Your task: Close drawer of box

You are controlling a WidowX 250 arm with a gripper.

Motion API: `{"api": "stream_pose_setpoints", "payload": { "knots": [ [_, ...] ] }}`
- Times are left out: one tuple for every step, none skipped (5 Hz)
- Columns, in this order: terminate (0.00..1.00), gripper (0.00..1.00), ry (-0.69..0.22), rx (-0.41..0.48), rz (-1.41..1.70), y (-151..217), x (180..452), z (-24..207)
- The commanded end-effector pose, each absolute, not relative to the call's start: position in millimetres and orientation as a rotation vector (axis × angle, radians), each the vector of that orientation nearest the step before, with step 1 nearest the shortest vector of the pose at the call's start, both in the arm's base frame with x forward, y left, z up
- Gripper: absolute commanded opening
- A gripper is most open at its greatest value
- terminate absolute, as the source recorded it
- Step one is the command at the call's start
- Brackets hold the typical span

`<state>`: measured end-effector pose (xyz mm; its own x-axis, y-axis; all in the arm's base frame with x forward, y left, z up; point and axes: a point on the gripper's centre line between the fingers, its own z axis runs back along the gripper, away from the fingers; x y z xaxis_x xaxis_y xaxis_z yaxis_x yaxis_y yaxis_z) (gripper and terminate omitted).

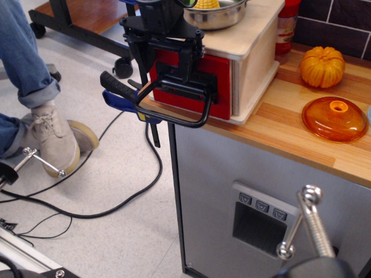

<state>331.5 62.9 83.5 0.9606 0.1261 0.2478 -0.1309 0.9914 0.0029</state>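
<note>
The light plywood cube-shaped box (255, 55) sits at the left end of the wooden counter (290, 130), its base resting just inside the corner. Its pale plywood drawer with the bright red front panel (223, 84) looks pushed almost fully in, the red face close to flush with the box's front edge. A large black loop-shaped metal handle (174, 107) juts out from that panel towards the floor side.

The black robot gripper (168, 58) is pressed right up against the red front, above the loop. Its fingers are hard to pick out among dark brackets and the handle mount, but they are spread, not pinched together.

My guess is the drawer is light and stiff, sliding wood on wood, so it may bind if pushed off-centre. The flat red face is the sensible place to press; the loop is rigid, smooth metal, good for hooking but not needed for closing. The box itself seems light enough to shift on the smooth counter under a hard shove.

A shiny steel bowl (217, 14) holding yellow corn (206, 3) rests on the box's flat top. Further along the counter lie a ribbed orange pumpkin (322, 65) and a translucent amber glass lid (335, 119).
</note>
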Motion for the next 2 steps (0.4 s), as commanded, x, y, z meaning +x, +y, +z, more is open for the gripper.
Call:
{"api": "stream_pose_setpoints", "payload": {
  "knots": [
    [0.0, 1.0, -0.306, 0.056, 0.17, 63.6, 356.8, 96.1],
    [1.0, 1.0, -0.305, 0.042, 0.168, 63.4, 352.1, 99.2]
  ]
}}
